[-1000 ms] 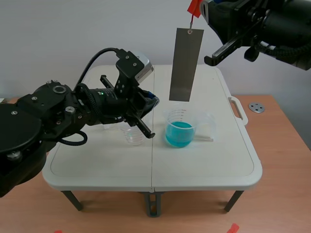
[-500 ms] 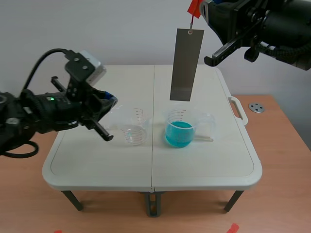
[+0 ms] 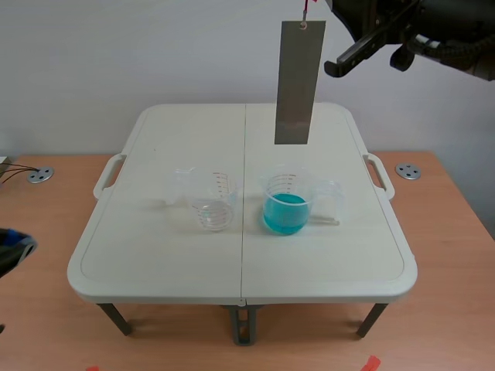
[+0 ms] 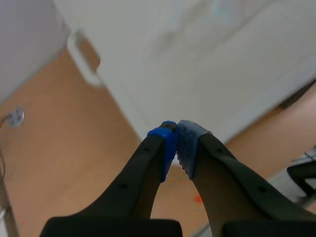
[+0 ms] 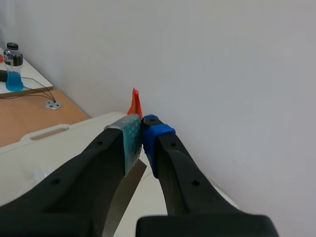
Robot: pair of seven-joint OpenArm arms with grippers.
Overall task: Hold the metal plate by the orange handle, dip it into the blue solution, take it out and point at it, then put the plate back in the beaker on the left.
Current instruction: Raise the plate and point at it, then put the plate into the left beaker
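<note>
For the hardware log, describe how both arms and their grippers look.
Right arm: black, bulky, with a black cable along it. Right gripper: two thick black fingers, one dotted grey-green pad, one blue. Left gripper: same black fingers, pads blue and dotted grey-blue.

No legible text, scale on empty beaker (image 3: 214, 207) too small to read

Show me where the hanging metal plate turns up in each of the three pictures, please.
Scene view: the metal plate hangs upright near the top, over the beaker of blue solution.
Left wrist view: not in it; only the shut left pincer before the white table.
Right wrist view: a grey strip under the right pincer, which pinches its orange handle.
Shared landmark: the white table, visible in all three.
</note>
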